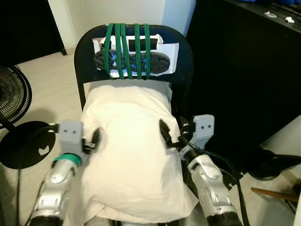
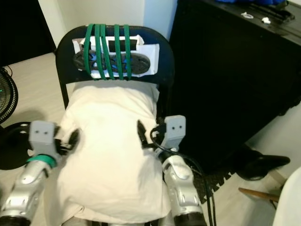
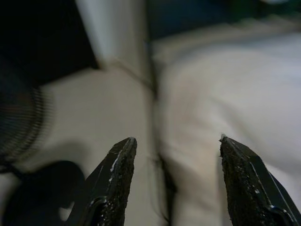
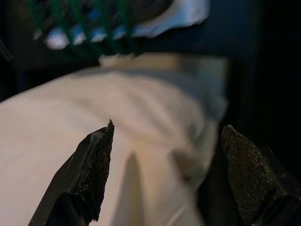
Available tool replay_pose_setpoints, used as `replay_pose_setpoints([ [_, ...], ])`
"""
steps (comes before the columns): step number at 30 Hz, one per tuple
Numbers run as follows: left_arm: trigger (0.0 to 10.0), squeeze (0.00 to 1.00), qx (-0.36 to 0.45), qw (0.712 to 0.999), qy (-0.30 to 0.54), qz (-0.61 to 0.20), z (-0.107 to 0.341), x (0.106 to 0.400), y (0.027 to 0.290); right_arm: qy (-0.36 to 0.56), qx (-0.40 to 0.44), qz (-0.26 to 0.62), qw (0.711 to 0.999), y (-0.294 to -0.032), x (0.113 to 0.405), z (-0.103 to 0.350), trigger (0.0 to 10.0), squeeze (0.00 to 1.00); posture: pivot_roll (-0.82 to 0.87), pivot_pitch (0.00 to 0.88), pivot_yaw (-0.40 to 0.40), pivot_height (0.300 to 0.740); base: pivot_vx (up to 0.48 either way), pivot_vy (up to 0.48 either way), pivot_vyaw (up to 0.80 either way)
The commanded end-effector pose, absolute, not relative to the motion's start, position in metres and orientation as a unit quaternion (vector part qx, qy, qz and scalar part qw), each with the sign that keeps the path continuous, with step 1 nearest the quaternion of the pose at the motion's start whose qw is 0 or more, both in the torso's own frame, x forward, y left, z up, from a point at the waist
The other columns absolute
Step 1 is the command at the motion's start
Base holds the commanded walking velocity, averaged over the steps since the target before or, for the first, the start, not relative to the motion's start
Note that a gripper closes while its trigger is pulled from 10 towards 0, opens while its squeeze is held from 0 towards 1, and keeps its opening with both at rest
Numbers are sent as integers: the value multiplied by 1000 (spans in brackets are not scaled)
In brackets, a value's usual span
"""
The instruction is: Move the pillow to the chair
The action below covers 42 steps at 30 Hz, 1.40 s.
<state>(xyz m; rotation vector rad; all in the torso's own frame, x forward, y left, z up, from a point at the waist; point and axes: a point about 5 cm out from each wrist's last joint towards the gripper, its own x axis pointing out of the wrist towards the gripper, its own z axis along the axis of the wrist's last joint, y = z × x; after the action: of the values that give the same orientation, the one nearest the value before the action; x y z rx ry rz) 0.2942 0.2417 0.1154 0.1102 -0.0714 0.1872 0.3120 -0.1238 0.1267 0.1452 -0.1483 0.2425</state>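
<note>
A cream pillow [image 1: 129,150] lies lengthwise on the seat of the black chair [image 1: 181,61], its far end tucked under the backrest. At the pillow's left edge my left gripper [image 1: 92,140] is open, and the left wrist view has that edge between its fingers [image 3: 120,165]. On the other side my right gripper [image 1: 173,132] is open too. One of its fingers [image 1: 164,133] rests on top of the pillow and the other stands off its side. In the right wrist view the pillow [image 4: 94,113] runs between the spread fingertips toward the backrest.
Green cords [image 1: 127,49] strap a white and black bundle to the chair's backrest. A fan [image 1: 11,101] with a round black base [image 1: 26,143] stands on the floor at the left. A tall black cabinet [image 1: 244,70] stands close on the right, with a dark shoe [image 1: 273,167] at its foot.
</note>
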Motion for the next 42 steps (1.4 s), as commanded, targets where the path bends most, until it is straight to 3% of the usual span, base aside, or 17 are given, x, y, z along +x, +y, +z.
replay_pose_setpoints([
  [1,10000,0,59,989,-41,132,116,290,254,-98,67,109,987,-127,313,135,10000,0,161,58,-11,601,0,0,0],
  [4,10000,0,52,975,-41,211,122,285,278,-147,80,103,980,-129,313,153,10000,0,164,55,-15,601,0,0,0],
  [8,10000,0,25,974,-61,216,129,284,278,-146,79,110,980,-127,314,158,10000,0,159,51,-19,601,0,0,0],
  [11,10000,0,-7,988,-109,107,152,295,235,-117,60,166,977,-109,315,154,10000,0,162,48,-26,601,0,0,0],
  [16,10000,0,39,995,-74,61,145,299,204,-102,14,179,978,-97,316,149,10000,0,157,45,-23,601,0,0,0],
  [42,10000,0,55,997,-16,59,127,298,174,-38,39,182,982,-92,315,127,10000,0,161,60,-39,701,0,0,0],
])
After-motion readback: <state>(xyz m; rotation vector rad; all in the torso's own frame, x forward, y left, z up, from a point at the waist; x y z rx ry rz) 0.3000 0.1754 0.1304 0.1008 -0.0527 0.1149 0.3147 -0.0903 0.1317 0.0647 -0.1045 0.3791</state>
